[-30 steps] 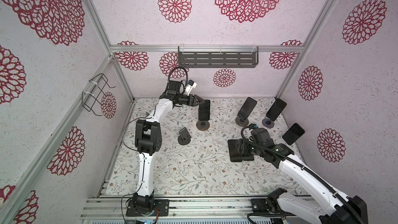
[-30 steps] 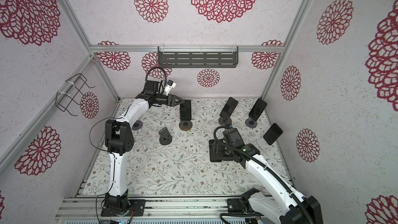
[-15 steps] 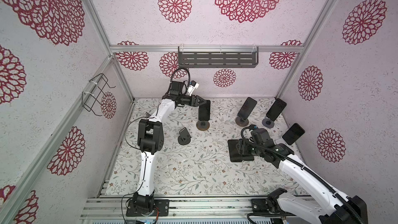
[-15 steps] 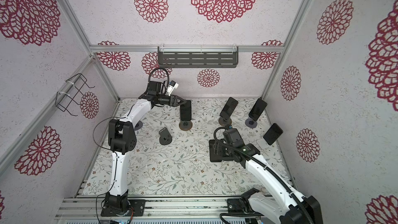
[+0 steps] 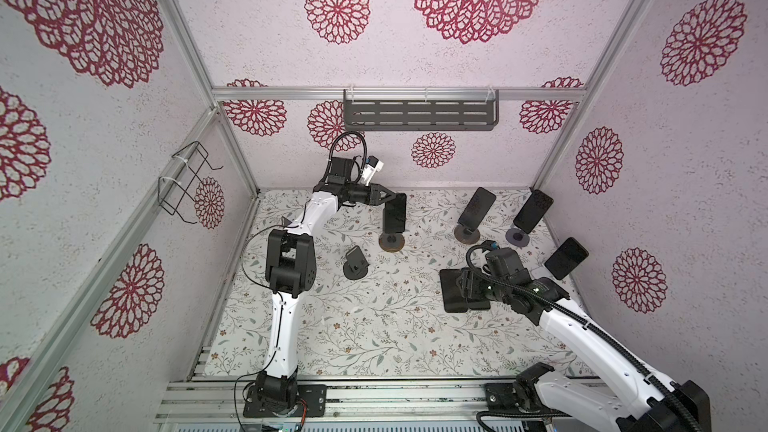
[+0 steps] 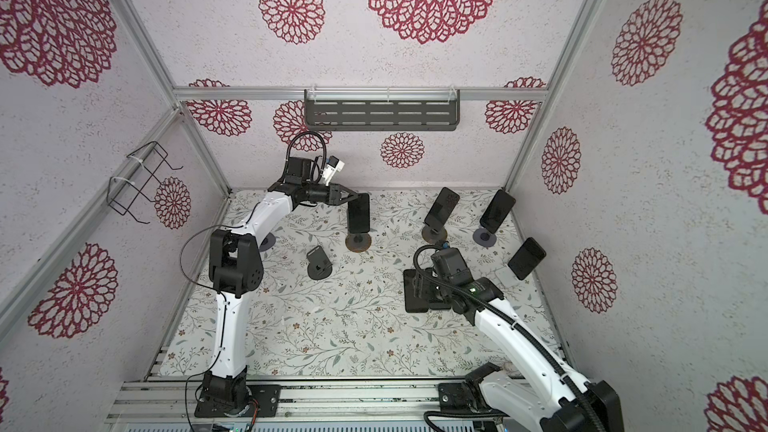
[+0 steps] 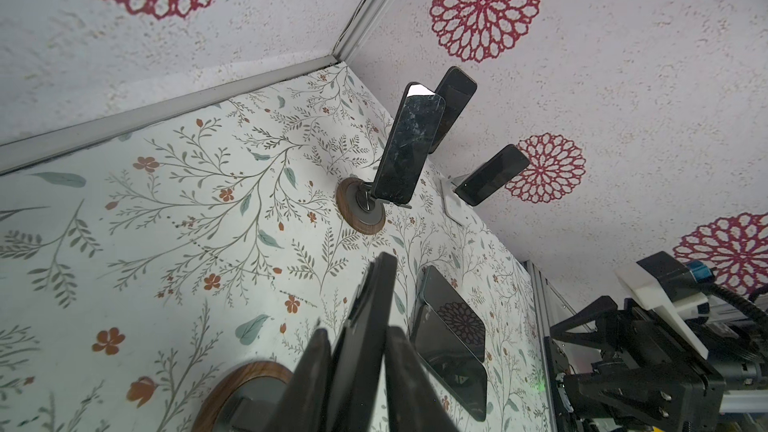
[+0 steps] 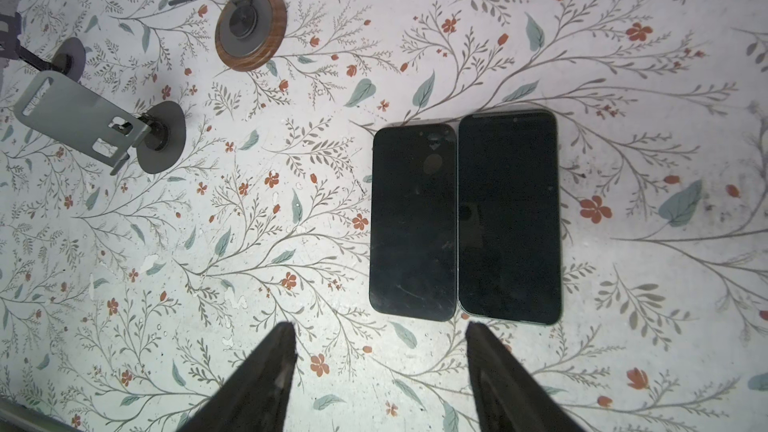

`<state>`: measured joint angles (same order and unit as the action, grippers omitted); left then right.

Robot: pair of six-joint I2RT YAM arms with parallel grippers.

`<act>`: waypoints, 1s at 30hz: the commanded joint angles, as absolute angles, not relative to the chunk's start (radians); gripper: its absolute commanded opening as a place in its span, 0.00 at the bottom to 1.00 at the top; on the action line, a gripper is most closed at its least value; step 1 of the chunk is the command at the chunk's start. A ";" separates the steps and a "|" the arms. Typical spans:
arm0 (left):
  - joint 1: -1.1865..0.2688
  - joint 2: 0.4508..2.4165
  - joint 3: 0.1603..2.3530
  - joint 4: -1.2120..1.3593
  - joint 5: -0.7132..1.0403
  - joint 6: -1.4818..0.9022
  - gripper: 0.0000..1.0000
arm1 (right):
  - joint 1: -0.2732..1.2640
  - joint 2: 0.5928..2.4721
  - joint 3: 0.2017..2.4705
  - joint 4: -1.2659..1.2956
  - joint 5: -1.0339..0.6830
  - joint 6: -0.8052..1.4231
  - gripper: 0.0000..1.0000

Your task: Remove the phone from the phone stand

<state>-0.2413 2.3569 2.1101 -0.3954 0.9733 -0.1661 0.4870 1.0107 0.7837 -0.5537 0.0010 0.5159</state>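
- Left tool (image 5: pixel 395 200) reaches level toward 3 o'clock in both top views and grasps the phone (image 5: pixel 395 218) by its upper end.
- From the left wrist, the phone shows edge-on between the fingers (image 7: pixel 309 376), one finger against each face.
- That phone stands nearly upright on its stand (image 5: pixel 391 241), whose round wood-rimmed base sits on the bench (image 5: pixel 374 326) at 6 o'clock from the tool's tips.
- Seen from above, the phone hangs from the tips toward 6 o'clock, its lower end at the stand's stem.
- Right tool (image 8: pixel 379 326) is released and holds nothing; it hovers over two flat phones (image 8: pixel 411 222) lying side by side, edges touching, on the bench.
- A grey stand (image 5: pixel 355 264) sits at 7 o'clock from the wood-rimmed base, well apart from both tools.
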 commanded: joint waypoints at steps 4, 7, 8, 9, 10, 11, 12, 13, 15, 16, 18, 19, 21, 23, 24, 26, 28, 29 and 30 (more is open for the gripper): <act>-0.245 2.342 2.094 -0.427 0.956 -0.118 0.21 | 0.482 0.981 0.787 -0.575 0.027 0.503 0.69; -0.244 2.339 2.094 -0.442 0.951 -0.110 0.19 | 0.482 0.976 0.785 -0.581 0.030 0.504 0.69; -0.242 2.336 2.093 -0.444 0.950 -0.110 0.19 | 0.481 0.973 0.785 -0.583 0.029 0.504 0.69; -0.241 2.332 2.092 -0.444 0.947 -0.110 0.19 | 0.482 0.970 0.785 -0.587 0.031 0.505 0.69; -0.240 2.326 2.092 -0.444 0.944 -0.114 0.19 | 0.482 0.966 0.788 -0.592 0.030 0.503 0.69; -0.239 2.319 2.089 -0.436 0.943 -0.124 0.18 | 0.481 0.963 0.789 -0.598 0.035 0.503 0.69; -0.238 2.312 2.086 -0.426 0.942 -0.135 0.18 | 0.482 0.960 0.790 -0.605 0.039 0.503 0.68; -0.238 2.306 2.083 -0.416 0.941 -0.149 0.18 | 0.482 0.956 0.792 -0.612 0.042 0.502 0.68; -0.236 2.294 2.081 -0.401 0.923 -0.179 0.15 | 0.482 0.948 0.794 -0.619 0.048 0.499 0.68; -0.234 2.288 2.083 -0.401 0.911 -0.188 0.15 | 0.482 0.947 0.795 -0.621 0.049 0.499 0.68; -0.234 2.274 2.082 -0.401 0.896 -0.202 0.14 | 0.483 0.944 0.797 -0.620 0.048 0.497 0.68; -0.234 2.265 2.082 -0.402 0.893 -0.206 0.14 | 0.483 0.944 0.798 -0.618 0.047 0.495 0.68; -0.233 2.249 2.080 -0.400 0.891 -0.221 0.14 | 0.482 0.946 0.805 -0.614 0.041 0.484 0.68; -0.231 2.231 2.083 -0.398 0.889 -0.236 0.14 | 0.483 0.953 0.821 -0.612 0.031 0.466 0.67; -0.227 2.218 2.085 -0.391 0.890 -0.253 0.14 | 0.483 0.958 0.836 -0.615 0.028 0.458 0.67; -0.218 2.201 2.090 -0.373 0.895 -0.297 0.14 | 0.484 0.974 0.867 -0.621 0.021 0.442 0.67; -0.209 2.184 2.104 -0.373 0.899 -0.356 0.13 | 0.486 0.992 0.905 -0.629 0.019 0.424 0.66; -0.205 2.176 2.109 -0.381 0.902 -0.378 0.12 | 0.486 1.000 0.921 -0.630 0.019 0.416 0.66; -0.203 2.163 2.106 -0.388 0.901 -0.404 0.12 | 0.487 1.011 0.941 -0.630 0.017 0.405 0.66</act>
